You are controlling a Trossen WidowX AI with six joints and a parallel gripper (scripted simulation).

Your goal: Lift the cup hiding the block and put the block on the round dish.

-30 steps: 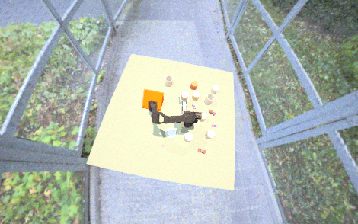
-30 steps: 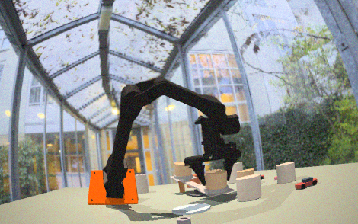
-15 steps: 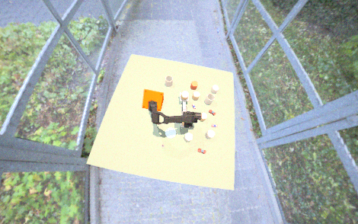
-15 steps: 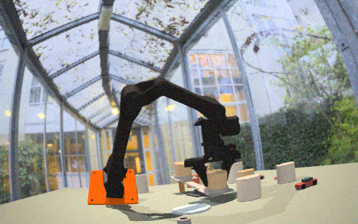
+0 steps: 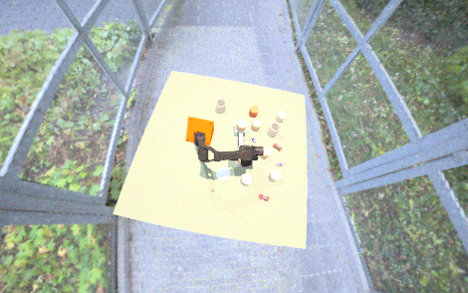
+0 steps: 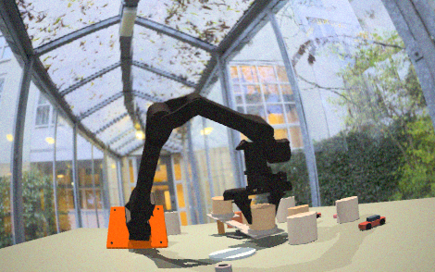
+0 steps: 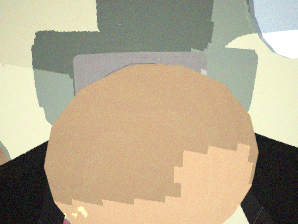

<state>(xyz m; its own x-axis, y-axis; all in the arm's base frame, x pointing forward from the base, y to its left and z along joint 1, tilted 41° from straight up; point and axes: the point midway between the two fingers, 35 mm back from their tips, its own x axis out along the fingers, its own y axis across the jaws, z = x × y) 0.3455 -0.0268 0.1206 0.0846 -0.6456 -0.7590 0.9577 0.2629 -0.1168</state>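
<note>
The balance (image 5: 241,142) (image 6: 235,225) has its near end low by the table and its far end raised. One tan cup (image 5: 241,125) (image 6: 222,206) stands upside down on the raised far end. The other tan cup (image 6: 263,220) (image 7: 145,125) is on the low near end, over the grey pan (image 7: 87,62). My gripper (image 5: 246,156) (image 6: 263,215) (image 7: 147,131) points down and is shut on this near cup, one finger on each side. The pale round dish (image 5: 222,173) (image 6: 232,253) (image 7: 280,22) lies beside the balance with nothing on it. No block is visible; the cups hide what is beneath.
Several pale cylinders stand around the balance, one (image 5: 246,179) (image 6: 302,228) close to the near end and another (image 5: 275,175) (image 6: 347,209) farther out. A red toy car (image 5: 264,197) (image 6: 372,222) lies beyond them. An orange cylinder (image 5: 254,112) stands behind the balance. A small ring (image 6: 223,267) lies near the dish.
</note>
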